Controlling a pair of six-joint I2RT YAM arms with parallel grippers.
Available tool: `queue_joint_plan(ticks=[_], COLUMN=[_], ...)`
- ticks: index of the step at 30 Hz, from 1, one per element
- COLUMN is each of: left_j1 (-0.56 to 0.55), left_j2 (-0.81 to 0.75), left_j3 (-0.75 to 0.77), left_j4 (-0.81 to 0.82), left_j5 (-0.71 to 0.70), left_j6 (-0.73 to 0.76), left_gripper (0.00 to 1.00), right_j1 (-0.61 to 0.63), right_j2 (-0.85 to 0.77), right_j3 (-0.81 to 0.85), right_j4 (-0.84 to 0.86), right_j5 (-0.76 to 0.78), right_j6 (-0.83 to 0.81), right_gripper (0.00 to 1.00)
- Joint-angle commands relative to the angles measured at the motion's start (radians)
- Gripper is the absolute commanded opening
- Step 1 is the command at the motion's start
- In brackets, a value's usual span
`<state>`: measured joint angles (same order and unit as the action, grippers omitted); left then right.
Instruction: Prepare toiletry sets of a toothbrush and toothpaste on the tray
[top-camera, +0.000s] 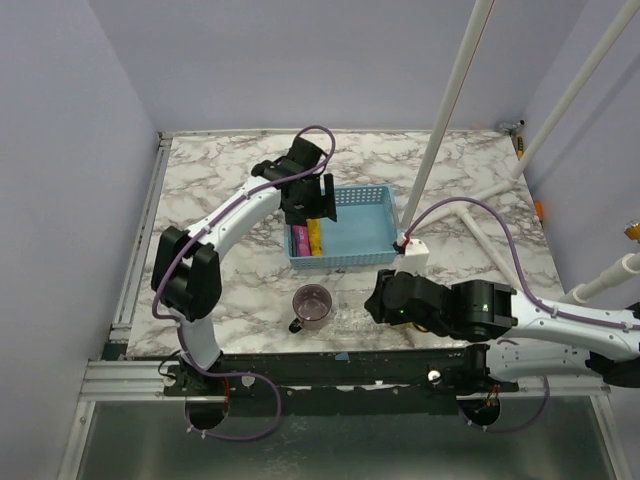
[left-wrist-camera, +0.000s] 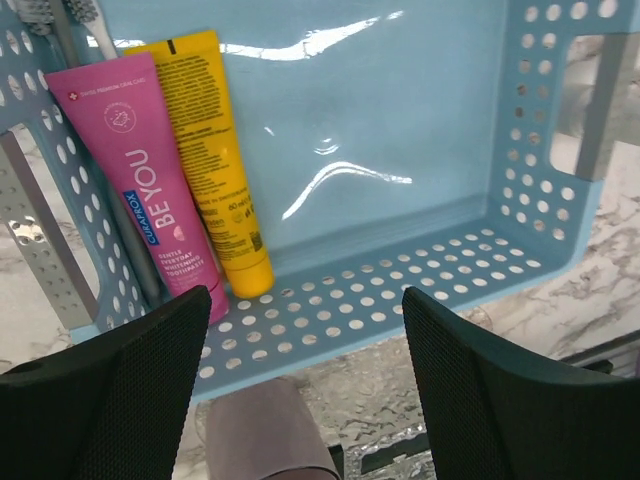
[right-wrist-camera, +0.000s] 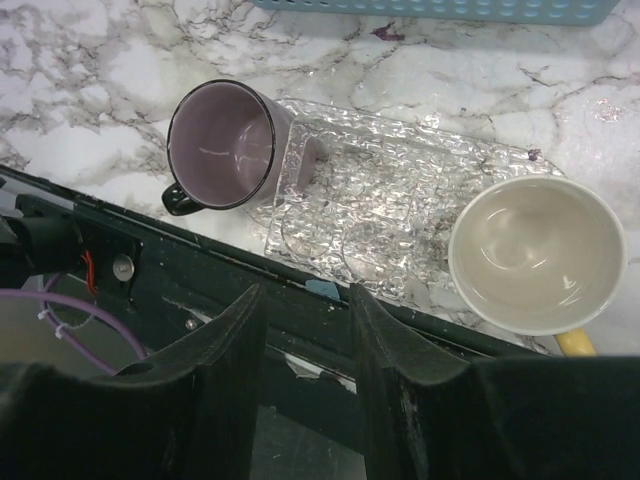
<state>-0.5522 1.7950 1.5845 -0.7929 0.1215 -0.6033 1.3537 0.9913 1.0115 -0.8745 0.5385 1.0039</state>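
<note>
The pink tube (left-wrist-camera: 140, 180) and yellow tube (left-wrist-camera: 215, 160) lie side by side, touching, at the left end of the blue basket (left-wrist-camera: 400, 300). Their caps point toward the wall nearest the left gripper (left-wrist-camera: 305, 330), and the toothbrush heads (left-wrist-camera: 97, 30) just show beyond the tubes' flat ends. Soft, light and glossy, the tubes would likely dent or slip under a hard squeeze. Across the flat body near the cap looks the safer hold, while the thin brushes tucked against the wall look harder to pinch. The left gripper hovers over the basket's wall, jaws wide and empty. The right gripper (right-wrist-camera: 305, 300) hangs part open, holding nothing, above the clear tray (right-wrist-camera: 390, 210), with a purple mug (right-wrist-camera: 220, 145) and a cream mug (right-wrist-camera: 535, 255) at either end of it. All of it rests on a marble table (top-camera: 200, 200) boxed in by pale lilac walls.
</note>
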Motion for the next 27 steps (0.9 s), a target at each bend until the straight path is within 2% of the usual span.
queue_joint_plan(ticks=[1, 11, 27], left_j1=[-0.005, -0.003, -0.003], left_j2=[0.075, 0.209, 0.262], left_j3=[0.063, 0.088, -0.004], left_j4=[-0.071, -0.106, -0.075], left_j5=[-0.067, -0.088, -0.062], left_j6=[-0.023, -0.040, -0.079], left_gripper=[0.77, 0.75, 0.66], right_j1=[0.005, 0.006, 0.006], right_j2=[-0.027, -0.051, -0.064], right_j3=[-0.019, -0.038, -0.060], right_j4=[0.019, 0.019, 0.033], right_j5=[-0.024, -0.049, -0.058], right_j6=[-0.016, -0.023, -0.033], right_gripper=[0.42, 0.42, 0.42])
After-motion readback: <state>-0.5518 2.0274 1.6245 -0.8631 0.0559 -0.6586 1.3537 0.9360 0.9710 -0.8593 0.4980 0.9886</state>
